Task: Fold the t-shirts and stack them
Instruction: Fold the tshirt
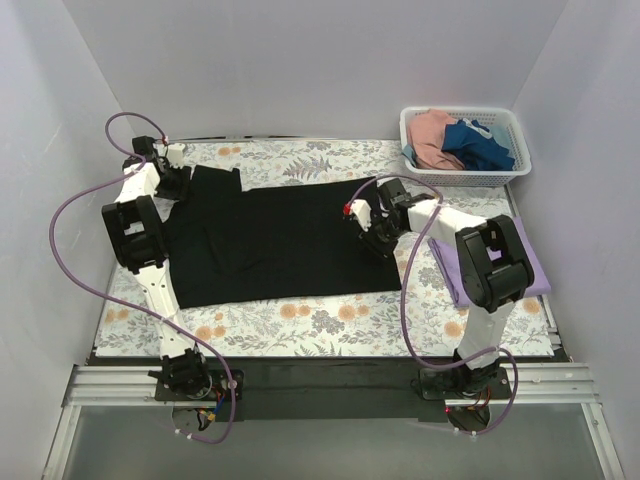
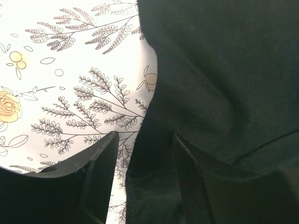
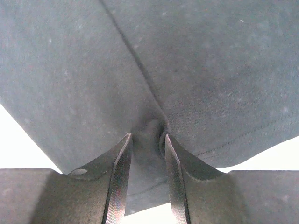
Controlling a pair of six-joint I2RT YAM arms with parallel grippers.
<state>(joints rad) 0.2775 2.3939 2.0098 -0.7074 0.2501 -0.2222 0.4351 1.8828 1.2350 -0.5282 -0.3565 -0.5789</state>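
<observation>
A black t-shirt point(image 1: 280, 235) lies spread flat on the flowered table cover. My left gripper point(image 1: 180, 180) is at its far left corner by the sleeve. In the left wrist view it point(image 2: 145, 136) is open, and the edge of the black shirt point(image 2: 224, 70) lies between the fingers. My right gripper point(image 1: 373, 238) is at the shirt's right edge. In the right wrist view it point(image 3: 147, 136) is part open over a puckered fold of the black cloth point(image 3: 196, 60). A folded lavender shirt point(image 1: 538, 262) lies under my right arm. Pink point(image 1: 432, 135) and dark blue point(image 1: 480, 142) shirts lie in the basket.
A white lattice basket point(image 1: 470, 178) stands at the far right corner. White walls close in the table on the left, back and right. The flowered cover point(image 1: 300, 320) shows along the near and far sides of the black shirt.
</observation>
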